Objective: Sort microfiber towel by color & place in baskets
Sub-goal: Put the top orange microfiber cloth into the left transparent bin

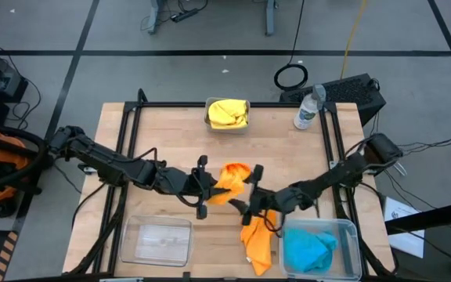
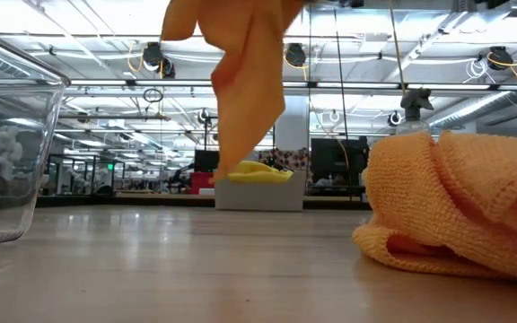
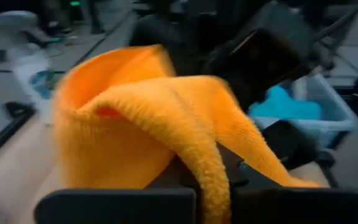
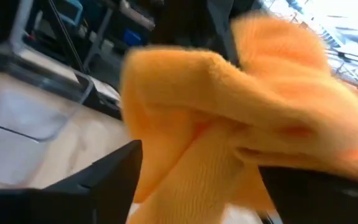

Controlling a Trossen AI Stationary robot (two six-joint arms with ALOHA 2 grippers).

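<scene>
My left gripper (image 1: 210,188) is shut on an orange towel (image 1: 232,178) at the table's middle. In the low view the towel (image 2: 240,81) hangs clear of the table. My right gripper (image 1: 245,190) is open, and its fingers (image 4: 114,180) stand on either side of that towel (image 4: 229,106); whether they touch it I cannot tell. A second orange towel (image 1: 258,244) lies crumpled on the table near the front edge. Yellow towels (image 1: 227,112) lie in the small basket (image 1: 208,119). Blue towels (image 1: 310,249) lie in the near right basket (image 1: 349,229). My left gripper pinches a bunched fold of the orange towel (image 3: 213,180) between its two fingers. It comes about level from the table's left. The towel bulges out beyond the fingers and hangs slack, lifted clear of the table.
An empty clear basket (image 1: 156,239) stands at the near left. A spray bottle (image 1: 308,108) stands at the far right corner. The two grippers face each other closely at the table's middle. Bare wood lies between the far basket and the arms.
</scene>
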